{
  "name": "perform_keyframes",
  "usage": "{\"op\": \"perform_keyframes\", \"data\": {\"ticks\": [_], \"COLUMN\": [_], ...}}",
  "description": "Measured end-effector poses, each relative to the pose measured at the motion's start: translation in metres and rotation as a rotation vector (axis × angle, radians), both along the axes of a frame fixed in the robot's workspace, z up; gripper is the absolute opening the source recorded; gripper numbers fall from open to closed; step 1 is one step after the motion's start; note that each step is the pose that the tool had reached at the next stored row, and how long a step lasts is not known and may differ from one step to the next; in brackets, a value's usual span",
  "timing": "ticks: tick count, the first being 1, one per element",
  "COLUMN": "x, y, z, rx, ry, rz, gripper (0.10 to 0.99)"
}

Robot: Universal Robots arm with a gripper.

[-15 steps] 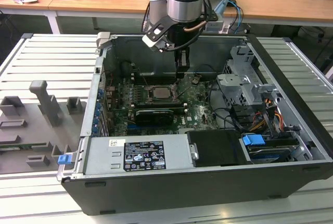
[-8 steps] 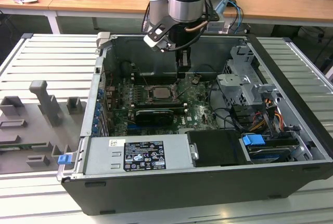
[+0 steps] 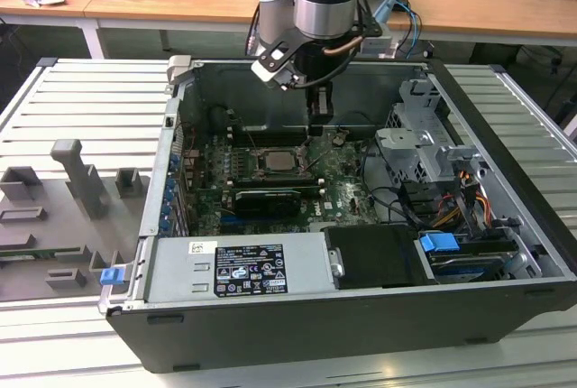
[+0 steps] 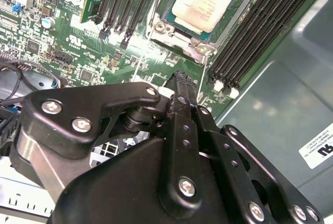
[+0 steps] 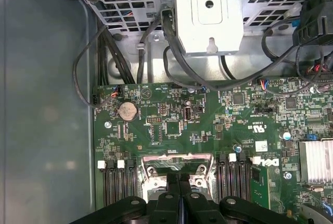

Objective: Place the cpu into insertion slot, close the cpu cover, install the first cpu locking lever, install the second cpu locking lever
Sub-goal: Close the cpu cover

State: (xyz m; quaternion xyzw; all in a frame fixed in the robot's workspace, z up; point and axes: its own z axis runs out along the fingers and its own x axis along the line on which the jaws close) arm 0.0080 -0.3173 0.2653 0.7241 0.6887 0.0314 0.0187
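Note:
The cpu (image 4: pixel 203 2) shows its pale silvery top and lies flat in the insertion slot (image 3: pixel 297 172) on the green board. The cpu cover (image 4: pixel 177 35), a silver frame, is raised open beside it. In the first wrist view the cover's frame (image 5: pixel 156 159) appears just past my fingertips. My gripper (image 4: pixel 180 76) hangs a little above the board beside the socket's edge, its black fingers pressed together with nothing between them. In the exterior view the gripper (image 3: pixel 320 122) points down inside the case, slightly behind and to the exterior view's right of the cpu (image 3: pixel 275 161). I cannot make out the locking levers' position.
Black memory slots (image 4: pixel 255 31) flank the socket on both sides. A metal drive cage (image 3: pixel 424 140) with cables stands at the exterior view's right. A black graphics card (image 3: pixel 263 200) and the power supply (image 3: pixel 239 266) lie nearer the front. A coin battery (image 5: pixel 127 111) sits on the board.

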Motion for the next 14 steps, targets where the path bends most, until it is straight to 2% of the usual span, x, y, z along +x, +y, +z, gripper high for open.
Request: {"op": "perform_keyframes", "data": {"ticks": [14], "x": [0.0065], "y": [0.0000], "z": [0.0000], "rx": [0.000], "ry": [-0.0001], "rz": [0.000], "gripper": [0.106]}}
